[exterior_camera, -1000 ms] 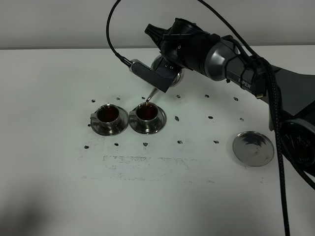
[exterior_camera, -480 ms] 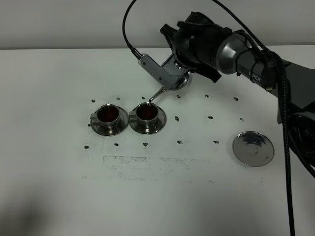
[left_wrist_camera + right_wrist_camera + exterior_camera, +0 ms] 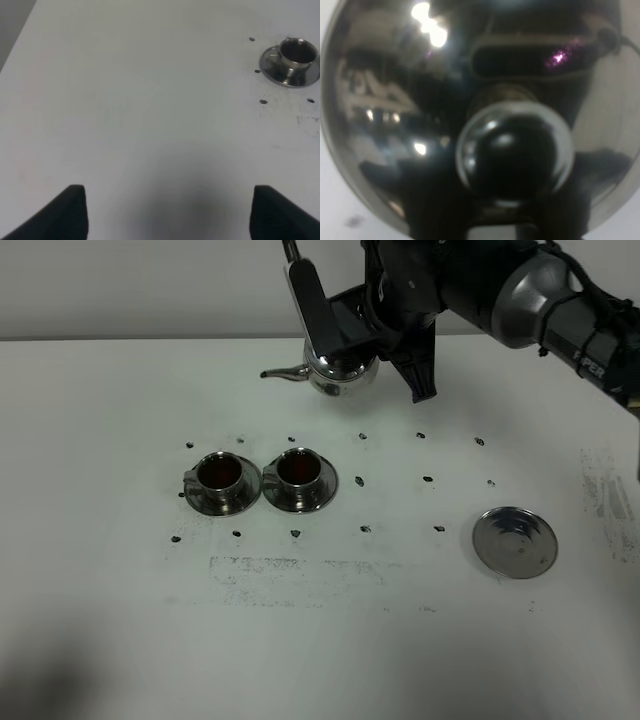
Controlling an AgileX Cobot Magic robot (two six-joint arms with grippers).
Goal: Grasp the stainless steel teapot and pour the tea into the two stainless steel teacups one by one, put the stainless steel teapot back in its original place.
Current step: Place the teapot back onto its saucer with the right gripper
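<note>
both teacups (image 3: 257,479) on saucers mid-table (image 3: 120,620), dark tea inside, so pouring looks done. teapot (image 3: 338,368) held upright above table's far side, spout pointing left, long axis left-right. right gripper (image 3: 372,315) pinching its handle. next: carry right, set on round metal disc (image 3: 514,541).

Teapot handle (image 3: 372,335) hidden behind right gripper (image 3: 385,325); lid (image 3: 470,110) blurred

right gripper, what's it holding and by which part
The right gripper holds the stainless steel teapot, seemingly by its handle side; the exact contact is hidden.
</note>
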